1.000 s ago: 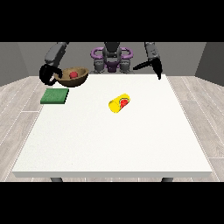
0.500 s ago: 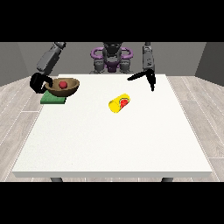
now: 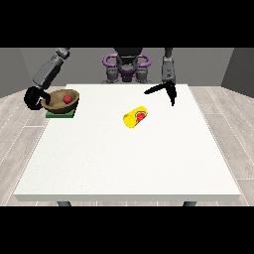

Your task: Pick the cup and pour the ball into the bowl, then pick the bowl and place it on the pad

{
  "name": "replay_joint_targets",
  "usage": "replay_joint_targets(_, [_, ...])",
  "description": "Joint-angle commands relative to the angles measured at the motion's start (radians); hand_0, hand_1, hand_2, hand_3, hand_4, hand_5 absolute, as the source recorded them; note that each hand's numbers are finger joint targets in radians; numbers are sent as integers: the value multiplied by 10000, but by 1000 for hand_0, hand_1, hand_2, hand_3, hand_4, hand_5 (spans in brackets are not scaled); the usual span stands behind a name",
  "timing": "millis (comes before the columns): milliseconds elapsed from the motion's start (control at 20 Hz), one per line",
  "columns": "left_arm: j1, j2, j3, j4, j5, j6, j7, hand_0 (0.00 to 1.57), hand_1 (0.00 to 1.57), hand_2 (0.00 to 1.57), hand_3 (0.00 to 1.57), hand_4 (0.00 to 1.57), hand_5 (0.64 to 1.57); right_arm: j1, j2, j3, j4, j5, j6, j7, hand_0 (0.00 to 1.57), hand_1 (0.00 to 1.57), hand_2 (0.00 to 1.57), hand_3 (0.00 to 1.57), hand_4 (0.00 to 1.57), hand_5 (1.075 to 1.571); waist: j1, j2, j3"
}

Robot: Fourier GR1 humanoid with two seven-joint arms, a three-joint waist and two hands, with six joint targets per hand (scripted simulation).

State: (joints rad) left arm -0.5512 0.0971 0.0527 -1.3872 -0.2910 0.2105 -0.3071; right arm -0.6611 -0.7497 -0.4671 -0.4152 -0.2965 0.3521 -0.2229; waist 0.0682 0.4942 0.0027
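On green pad (image 3: 52,114), bowl (image 3: 72,102) with ball (image 3: 66,98), grasped by hand (image 3: 33,97), no labels

Counter (image 3: 124,163): a large white slab with a square top is seen, its near edge lying low in the view.
Counter legs (image 3: 63,203): dark supports are seen below the near edge, one towards each corner.
Floor (image 3: 225,119): pale wood-look planks in a grey-beige tone are laid on both sides of the counter.
Plank seams: thin lighter lines are seen between the boards.
Wall (image 3: 89,64): a plain grey surface is seen behind the counter.
Far right corner (image 3: 240,67): the wall is shown in a darker grey.
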Motion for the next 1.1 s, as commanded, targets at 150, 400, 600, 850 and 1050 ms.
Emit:
replay_joint_targets(150, [825,-136,-610,-1840,-250,-105,899,0,0,0,0,0,1563,-136,-644,82,731,414,46,-566,1571,1571,1571,436,1031,1571,73,129,-2])
replay_joint_targets(400, [756,31,-368,-1932,18,-388,1532,0,0,0,0,0,1566,-535,-356,-382,1161,-260,352,82,1571,1571,1571,0,781,1569,-90,-215,-10])
replay_joint_targets(600, [1013,20,-292,-1755,157,-471,1428,0,0,0,0,0,1566,-457,-671,-214,1230,-171,451,870,1571,1571,1571,489,739,1570,-20,-838,-19])
replay_joint_targets(850, [1082,-96,-383,-2295,130,-314,1093,0,0,0,0,0,1566,-197,-342,167,984,292,316,-208,1571,1571,1571,927,711,1570,-7,-43,-13])
replay_joint_targets(1050, [1087,379,-316,-2650,427,-1032,1540,0,0,0,0,0,1565,313,-113,672,985,882,-47,-594,1571,1571,1571,1207,675,1558,115,-255,-12])
